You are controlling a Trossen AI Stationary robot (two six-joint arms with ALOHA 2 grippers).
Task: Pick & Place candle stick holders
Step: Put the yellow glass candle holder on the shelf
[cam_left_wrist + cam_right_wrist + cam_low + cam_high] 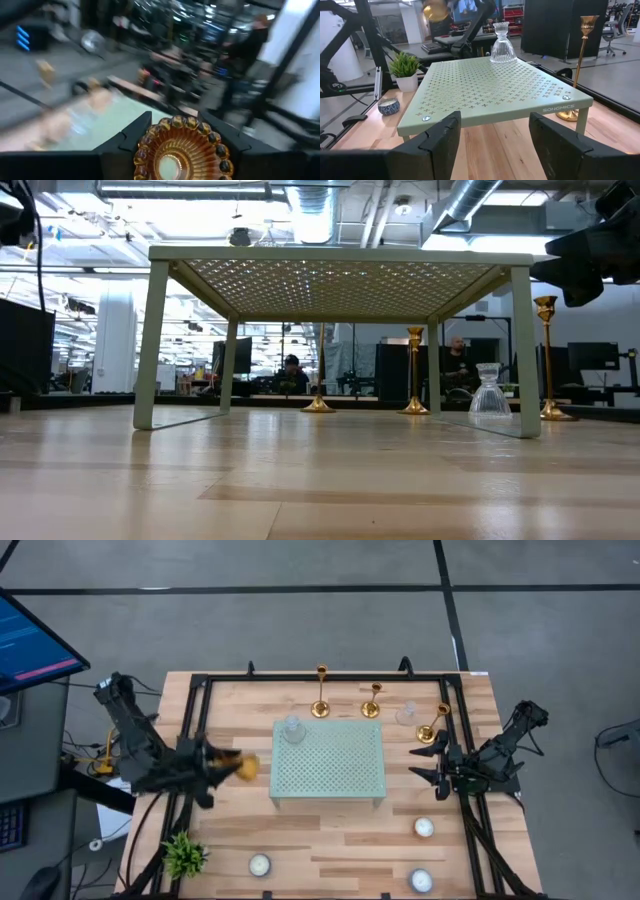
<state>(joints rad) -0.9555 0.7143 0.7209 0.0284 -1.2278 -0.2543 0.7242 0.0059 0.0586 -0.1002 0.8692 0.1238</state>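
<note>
A: Left pincer point(232, 766) is pinching an amber glass candle stick holder, ribbed with a beaded rim, off the left edge of the green shelf point(330, 762). That's a task item. Right pincer point(437, 762) is spread and empty, at the shelf's right edge.

B: Where are the gold candle stick holders?

A: All three upright on the desk point(300, 830) behind the shelf: the tall one point(321, 690) at back left, the short one point(371, 700) mid, the third point(435, 724) at the back right corner, nearest the right pincer.

B: So right arm takes the third one.

A: My call too. Thin polished stem, round flared base, small cup on top. It's slick metal, so I'd close on the stem low down, near the base, to stop it tipping. Lift straight up before traversing.

B: Hazards?

A: A clear glass cup point(406, 714) stands just beside it; another point(292, 728) sits on the shelf's perforated metal top. Keep the fingers clear of both.
</note>
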